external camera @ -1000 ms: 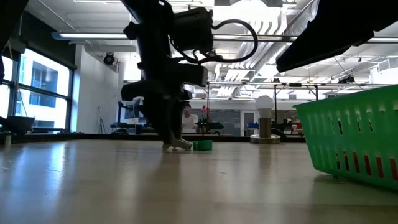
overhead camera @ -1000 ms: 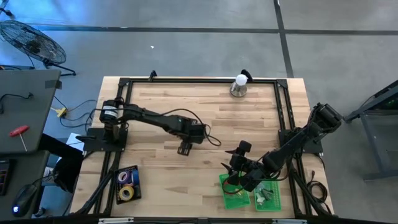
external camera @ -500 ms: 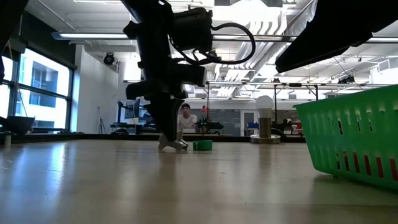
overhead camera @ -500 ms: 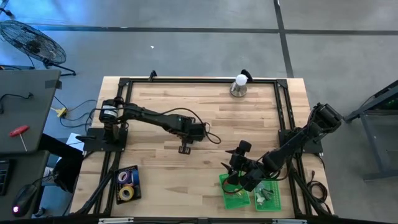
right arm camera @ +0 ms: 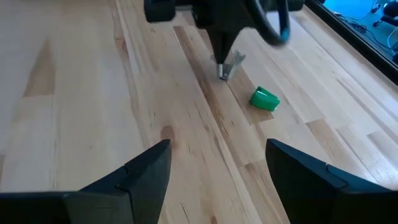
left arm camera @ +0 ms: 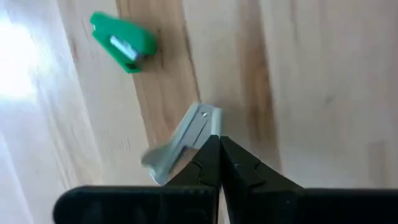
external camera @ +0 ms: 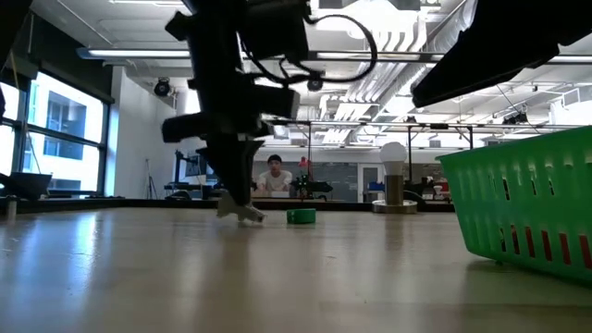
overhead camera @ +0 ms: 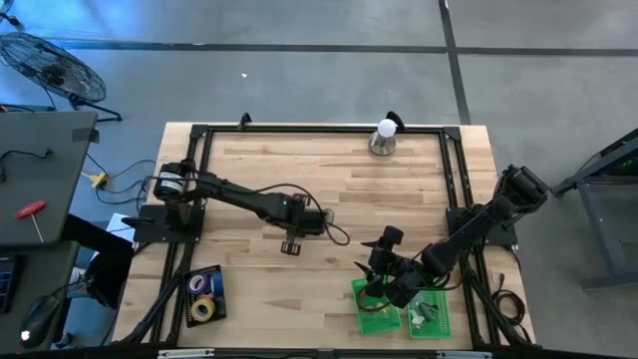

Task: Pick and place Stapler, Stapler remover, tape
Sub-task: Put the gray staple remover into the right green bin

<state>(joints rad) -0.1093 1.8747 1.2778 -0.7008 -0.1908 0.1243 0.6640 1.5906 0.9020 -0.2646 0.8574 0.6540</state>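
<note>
- The left gripper (left arm camera: 219,146) is pinched nearly closed on a small grey metal piece (left arm camera: 186,138), probably the stapler remover, though blur makes that uncertain; gripping one end lets the rest trail just above the table (overhead camera: 329,160).
- The green stapler (left arm camera: 123,34) lies on the wood near it, untouched.
- The tape rolls (overhead camera: 204,297) sit in a dark tray at the near left corner.
- The right gripper (right arm camera: 217,165) hangs spread wide and empty beside the green basket (overhead camera: 389,311), apparently the drop-off spot, leaving the middle free.
</note>
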